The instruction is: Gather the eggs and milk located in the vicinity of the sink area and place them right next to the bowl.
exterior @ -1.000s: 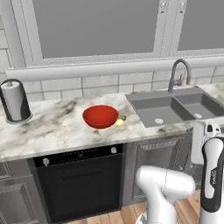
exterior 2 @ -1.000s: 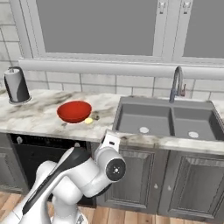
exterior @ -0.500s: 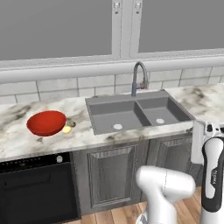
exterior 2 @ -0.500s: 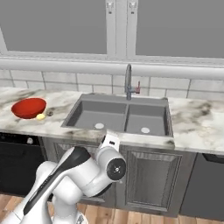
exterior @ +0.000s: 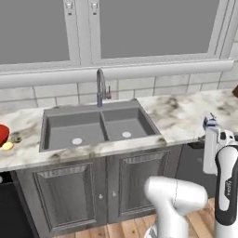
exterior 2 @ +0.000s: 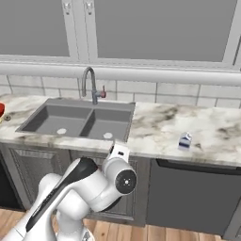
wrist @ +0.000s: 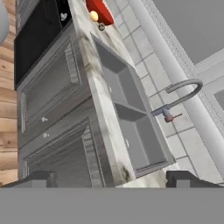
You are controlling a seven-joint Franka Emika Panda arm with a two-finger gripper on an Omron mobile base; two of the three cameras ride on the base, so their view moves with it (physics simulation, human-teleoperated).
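Note:
The steel double sink (exterior: pixel 100 128) with its curved faucet (exterior: pixel 100 86) lies ahead of me. Right of it, on the marble counter (exterior 2: pixel 160 127), stands the small white milk carton (exterior 2: pixel 185 140) with its blue band; its top (exterior: pixel 209 122) peeks from behind my arm. The red bowl (exterior: pixel 2 135) is cut off by the left edge, with the pale-yellow egg (exterior: pixel 7 146) right beside it. The rolled hand view shows the bowl (wrist: pixel 99 10), egg (wrist: pixel 93 16) and sink (wrist: pixel 127 113). My gripper (wrist: pixel 113 179) hangs open and empty in front of the cabinets, below counter height.
Grey cabinet doors (exterior: pixel 93 190) run under the sink, and a dark appliance front (exterior 2: pixel 188 197) sits under the counter below the carton. A black oven door (wrist: pixel 37 30) is below the bowl. A window ledge (exterior 2: pixel 141 73) and tiled wall back the counter.
The base has driven to the right, so the whole scene slid left. The bowl and egg went to the left edge and the carton came into view. The arm kept its pose.

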